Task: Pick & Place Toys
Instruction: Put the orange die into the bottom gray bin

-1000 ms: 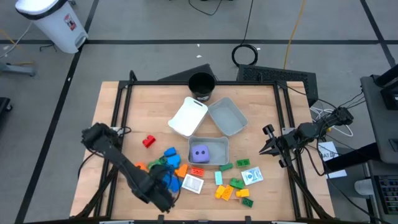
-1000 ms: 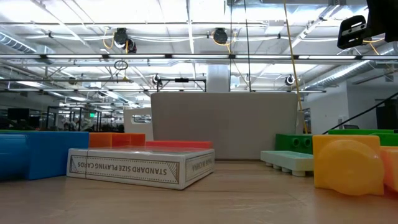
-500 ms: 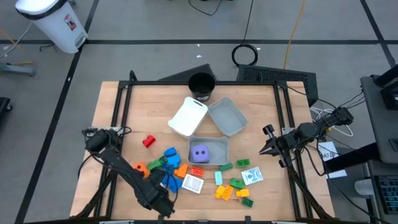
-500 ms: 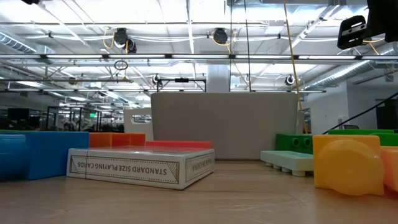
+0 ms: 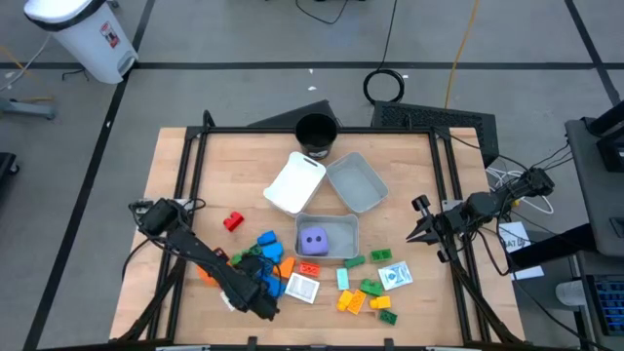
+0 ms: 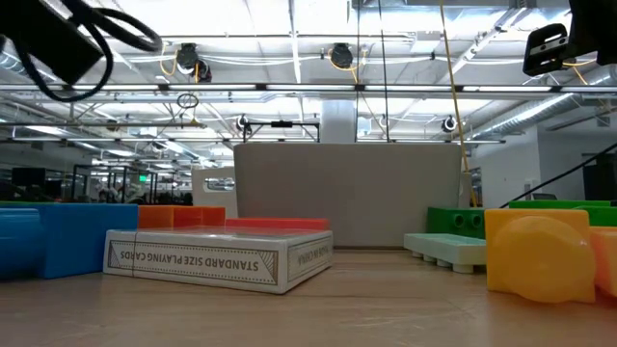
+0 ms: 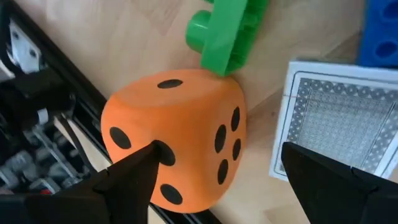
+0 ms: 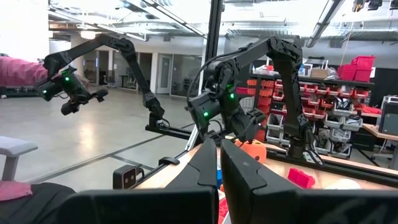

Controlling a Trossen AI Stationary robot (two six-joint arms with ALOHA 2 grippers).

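An orange dotted die (image 7: 177, 134) sits on the wood close to the table's black edge rail (image 7: 56, 99). A green block (image 7: 230, 31) lies just beyond it, with a white box of playing cards (image 7: 329, 124) beside it. My left gripper (image 7: 219, 158) is open and slants down over the die near the table's near edge (image 5: 255, 297). One finger shows in front of the die's face and the other stands over the card box. The high view shows part of the die beside that arm. My right gripper (image 5: 417, 226) waits shut at the table's right edge. My left gripper may or may not touch the orange die: one finger (image 7: 134, 180) shows in front of the die's lower face (image 7: 168, 149), and I cannot tell whether they meet. The die rests on the table.
A purple die lies in a translucent tray (image 5: 343, 252) at mid-table. Behind it stand a white tray (image 5: 295, 182), a grey tray (image 5: 356, 182) and a black cup (image 5: 316, 135). Small blocks (image 5: 366, 292) are scattered near right, and a red block (image 5: 232, 222) lies at left.
My left gripper has come down toward the toys at the table's near edge, and its wrist has rolled. Part of that arm now shows at the top left of the low view. My right arm has kept still.
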